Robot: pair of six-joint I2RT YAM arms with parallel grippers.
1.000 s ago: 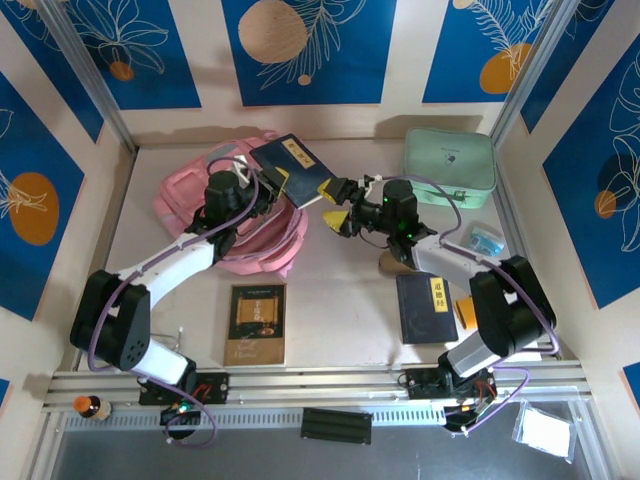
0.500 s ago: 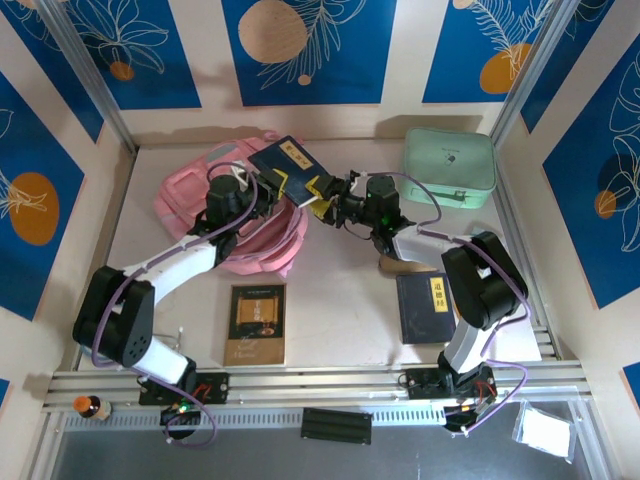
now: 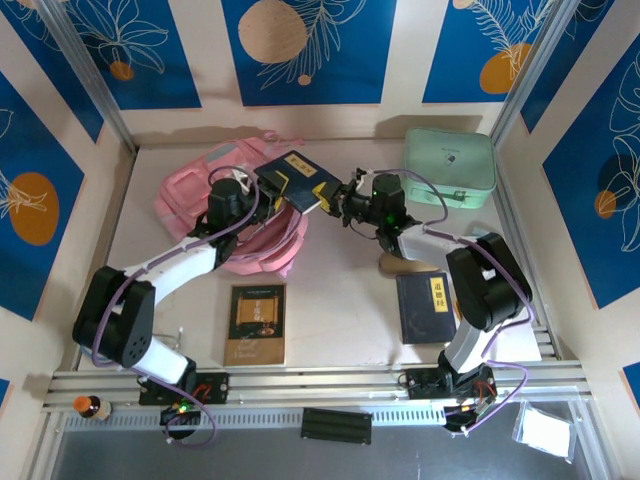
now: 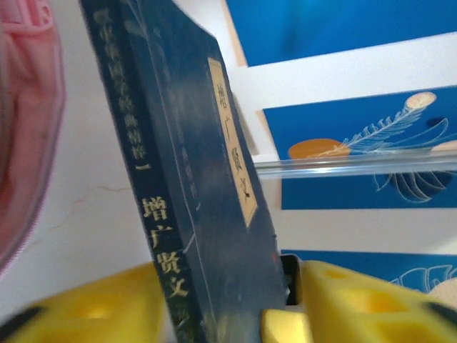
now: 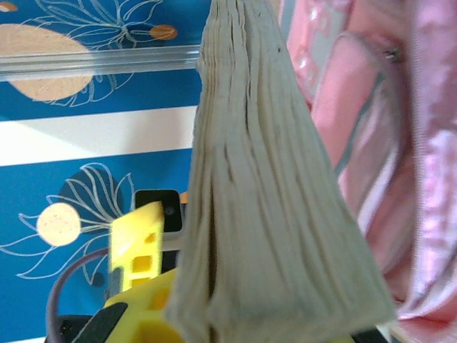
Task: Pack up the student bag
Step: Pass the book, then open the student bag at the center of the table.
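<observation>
Soft pink fabric backpack [image 3: 195,200] is lying crumpled at upper left of the table [image 3: 340,290], contents not showing. Thick dark blue book [image 3: 300,180], gold lettering, rough yellowed page edges, is tilting over the bag's right edge. Right gripper [image 3: 335,197] is pinching narrow on the book's right corner. Left gripper [image 3: 262,192] fingers [image 4: 343,300], yellow plastic, are flanking the spine; clamping or loose, cannot tell. Mint hard rounded case [image 3: 449,167] is sitting closed at upper right.

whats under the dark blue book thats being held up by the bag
Under the dark blue book lies the pink student bag on the left and bare table toward the right. The part of the bag beneath the book is covered, but the bag's opening can be seen.
</observation>
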